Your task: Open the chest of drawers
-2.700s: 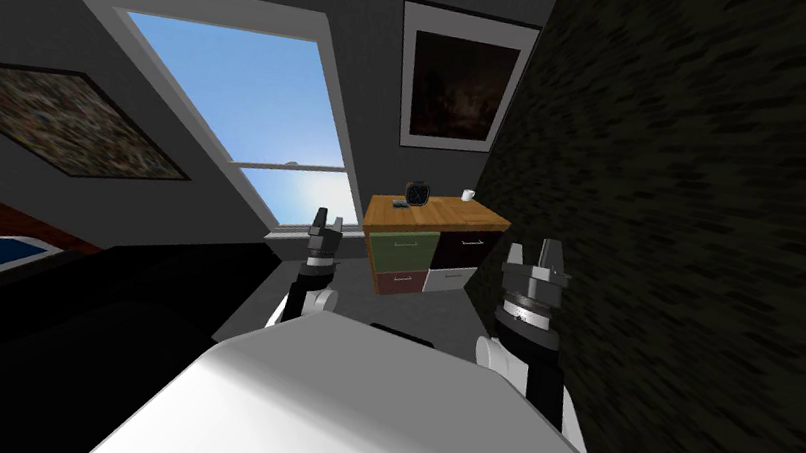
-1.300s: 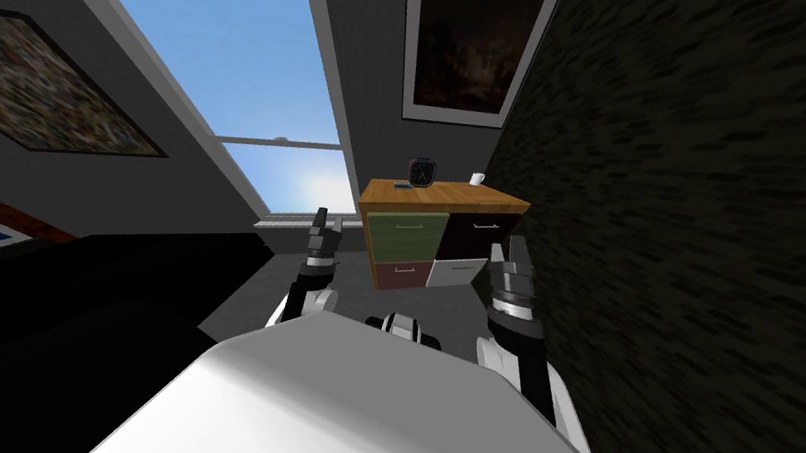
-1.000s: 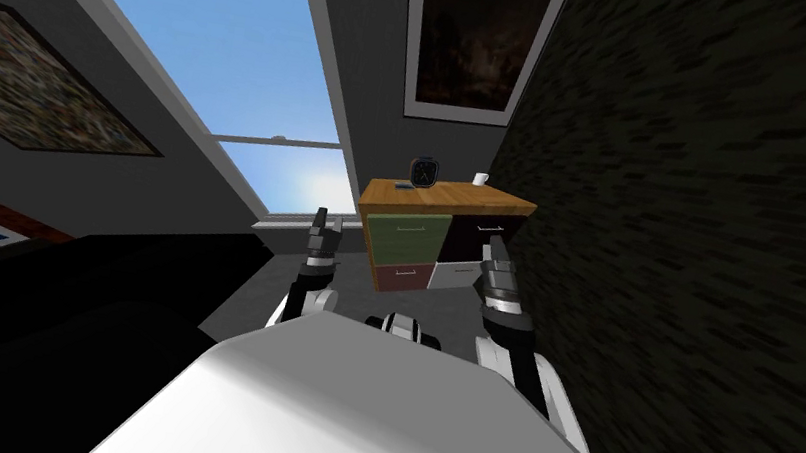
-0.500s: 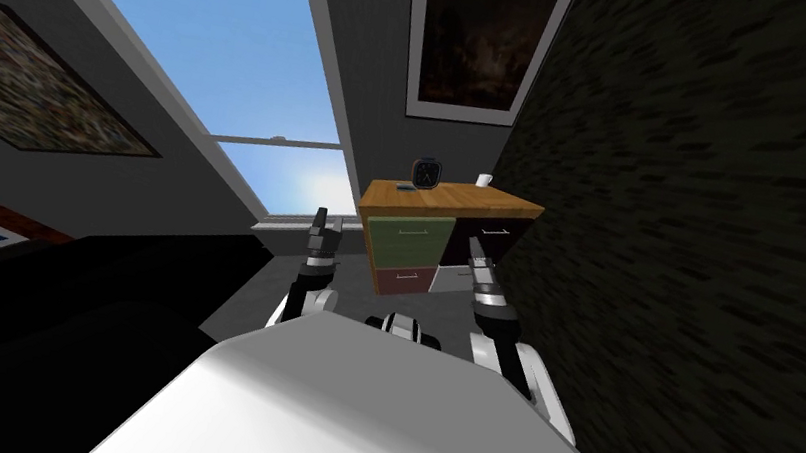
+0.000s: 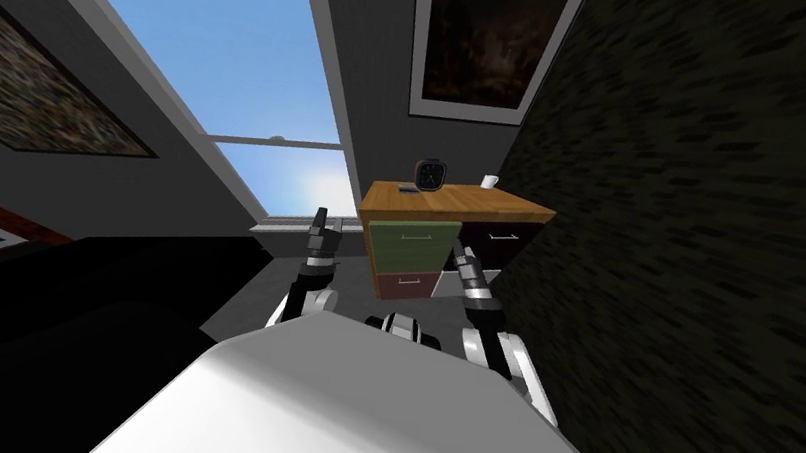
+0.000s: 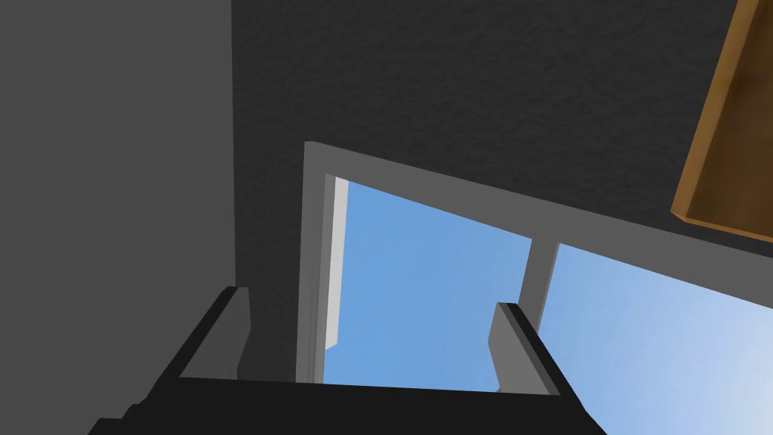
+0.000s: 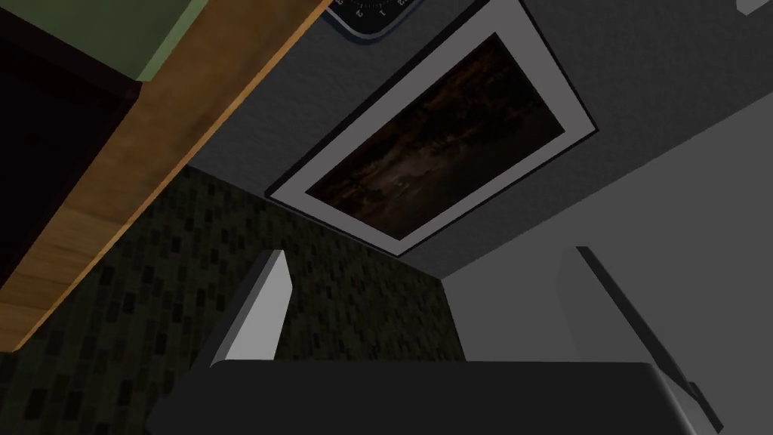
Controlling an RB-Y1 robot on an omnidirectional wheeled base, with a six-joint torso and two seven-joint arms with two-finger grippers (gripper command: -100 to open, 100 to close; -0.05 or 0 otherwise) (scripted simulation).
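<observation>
Chest of drawers (image 5: pixel 446 237) stands against the far wall, in the corner beside the dark patterned wall and under a framed picture (image 5: pixel 487 34). Its wooden top carries a clock (image 5: pixel 428 174) and a white cup (image 5: pixel 490 182). Right pincer (image 5: pixel 460 256), fingers spread, is raised in front of the chest, between the green drawer (image 5: pixel 409 240) and the dark drawer (image 5: pixel 496 238); contact cannot be determined. Left pincer (image 5: pixel 320 218), also spread, is raised left of the chest, apart from it.
</observation>
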